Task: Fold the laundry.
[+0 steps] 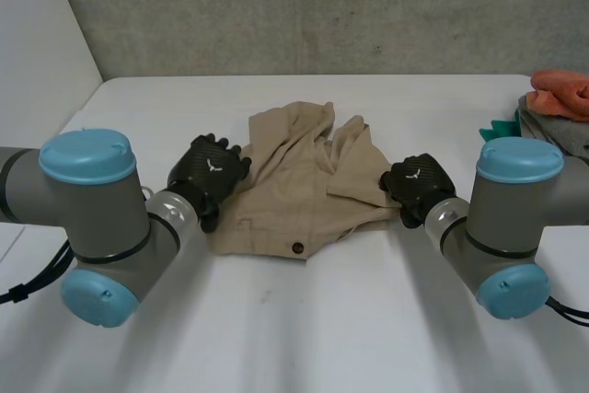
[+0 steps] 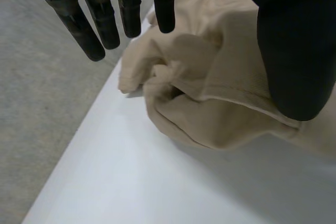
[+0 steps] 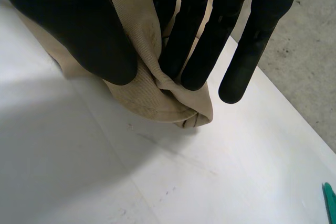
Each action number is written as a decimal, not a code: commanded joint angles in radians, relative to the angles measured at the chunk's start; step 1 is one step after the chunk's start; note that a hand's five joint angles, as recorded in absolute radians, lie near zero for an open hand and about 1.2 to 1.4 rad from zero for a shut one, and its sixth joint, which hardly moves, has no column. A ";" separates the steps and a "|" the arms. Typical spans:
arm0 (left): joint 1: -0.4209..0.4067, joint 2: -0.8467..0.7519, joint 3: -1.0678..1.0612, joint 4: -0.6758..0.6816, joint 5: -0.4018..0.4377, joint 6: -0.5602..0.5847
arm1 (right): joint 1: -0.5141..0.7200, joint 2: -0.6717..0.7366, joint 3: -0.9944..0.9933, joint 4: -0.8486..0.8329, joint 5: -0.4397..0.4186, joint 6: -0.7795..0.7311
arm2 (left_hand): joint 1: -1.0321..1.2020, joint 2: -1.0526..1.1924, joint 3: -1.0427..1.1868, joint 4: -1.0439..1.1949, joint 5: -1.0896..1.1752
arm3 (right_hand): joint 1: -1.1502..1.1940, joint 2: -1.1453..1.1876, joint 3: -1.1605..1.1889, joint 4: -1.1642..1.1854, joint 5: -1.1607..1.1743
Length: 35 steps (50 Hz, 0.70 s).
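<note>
A crumpled beige garment (image 1: 299,181) with a dark button on its near hem lies in the middle of the white table (image 1: 304,319). My left hand (image 1: 208,170) is at the garment's left edge with straight, spread fingers (image 2: 86,24) above the cloth (image 2: 220,87) and the thumb (image 2: 296,51) over it, gripping nothing. My right hand (image 1: 419,186) is at the garment's right edge. In the right wrist view its thumb (image 3: 89,30) and fingers (image 3: 194,45) pinch a fold of the beige cloth (image 3: 152,93) between them.
A pile of other laundry stands at the table's right edge: an orange cloth (image 1: 561,91) on top of grey cloth (image 1: 552,131), with something green (image 1: 502,126) beside it. A grey wall rises behind the table.
</note>
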 commanded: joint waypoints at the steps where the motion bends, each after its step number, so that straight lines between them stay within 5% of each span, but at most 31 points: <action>1: -0.009 -0.057 0.052 -0.101 0.004 -0.001 | -0.001 -0.021 0.023 0.000 0.015 0.039 | 0.468 0.470 0.472 0.476 0.485 | 0.271 0.211 0.207 0.198 0.241; 5: -0.015 -0.065 0.081 -0.164 0.013 -0.005 | 0.004 -0.044 0.037 -0.006 0.023 0.051 | 1.079 1.081 1.083 1.087 1.095 | 0.271 0.211 0.207 0.198 0.241; 8: -0.029 -0.033 0.082 -0.185 0.021 -0.028 | 0.002 -0.064 0.034 -0.014 0.023 0.057 | 1.080 1.083 1.084 1.088 1.097 | 0.271 0.211 0.207 0.198 0.241; 15: -0.119 0.112 0.098 -0.178 -0.024 -0.296 | -0.027 -0.032 -0.137 -0.173 -0.027 0.059 | 1.080 1.083 1.084 1.088 1.097 | 0.271 0.211 0.207 0.198 0.241; 20: -0.246 0.117 0.153 -0.195 -0.116 -0.491 | -0.021 0.094 -0.357 -0.277 -0.153 0.100 | 1.080 1.083 1.084 1.088 1.097 | 0.271 0.211 0.207 0.198 0.241; 25: -0.378 0.053 0.219 -0.225 -0.194 -0.556 | -0.004 0.214 -0.512 -0.330 -0.287 0.201 | 1.080 1.083 1.084 1.088 1.097 | 0.271 0.211 0.207 0.198 0.241; 27: -0.415 0.024 0.246 -0.235 -0.220 -0.568 | 0.005 0.244 -0.543 -0.331 -0.308 0.226 | 0.906 0.908 0.909 0.913 0.922 | 0.271 0.211 0.207 0.198 0.241; 28: -0.443 -0.008 0.275 -0.245 -0.246 -0.579 | 0.010 0.267 -0.564 -0.330 -0.311 0.243 | 0.594 0.596 0.597 0.601 0.610 | 0.270 0.210 0.206 0.197 0.241; 31: -0.480 -0.047 0.316 -0.276 -0.295 -0.591 | 0.010 0.284 -0.570 -0.310 -0.297 0.246 | 0.087 0.089 0.091 0.095 0.104 | -0.388 -0.448 -0.452 -0.461 -0.418; 32: -0.495 -0.061 0.340 -0.308 -0.327 -0.596 | 0.005 0.283 -0.564 -0.288 -0.282 0.243 | -0.109 -0.107 -0.106 -0.101 -0.093 | -0.823 -0.883 -0.887 -0.896 -0.853; 35: -0.497 -0.046 0.368 -0.371 -0.377 -0.604 | -0.015 0.245 -0.538 -0.233 -0.210 0.238 | -0.141 -0.139 -0.138 -0.133 -0.125 | -0.951 -1.011 -1.015 -1.024 -0.981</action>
